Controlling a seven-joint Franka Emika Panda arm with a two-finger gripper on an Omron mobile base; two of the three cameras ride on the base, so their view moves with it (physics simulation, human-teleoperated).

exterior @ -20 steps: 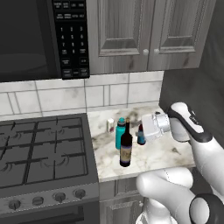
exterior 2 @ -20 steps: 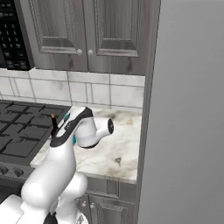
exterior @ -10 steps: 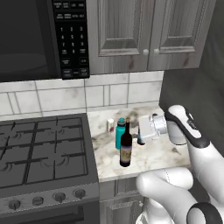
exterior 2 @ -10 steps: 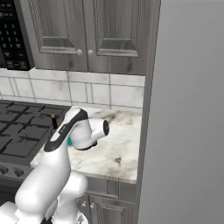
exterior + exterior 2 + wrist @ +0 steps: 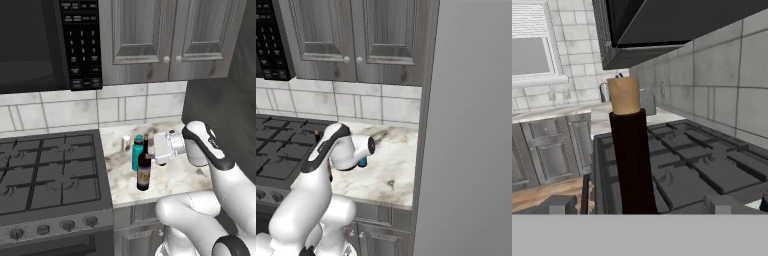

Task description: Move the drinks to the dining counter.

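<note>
**Hand brought level with the wine bottle's neck, fingers apart**

Compared with a second ago, the hand (image 5: 150, 152) is seen further left in the left base view, now close beside the neck of the wine bottle (image 5: 143, 172); a clear gap was visible between them before. In the hand view the bottle's dark neck and pale cap (image 5: 630, 150) stand upright, centred between the two finger tips, which are set wide apart at the bottom corners. Nothing is clamped. This is judged to be the approach to the first pick; none of the drinks has yet left the small marble desk (image 5: 175, 177) beside the stove (image 5: 45, 172).

The teal water bottle (image 5: 137, 151) stands just behind the wine bottle, and the small pale can (image 5: 126, 143) is placed further back, near the tiled wall. The dining counter is not recognised with certainty; pale surfaces far off in the hand view are too vague to name.

Much is hidden. In the right base view the arm covers nearly all the drinks; a blue patch (image 5: 362, 162) under the wrist is probably the small brown-red bottle's label. The small brown-red bottle can be made out only in part. Whether the fingers already touch the neck cannot be told.
</note>
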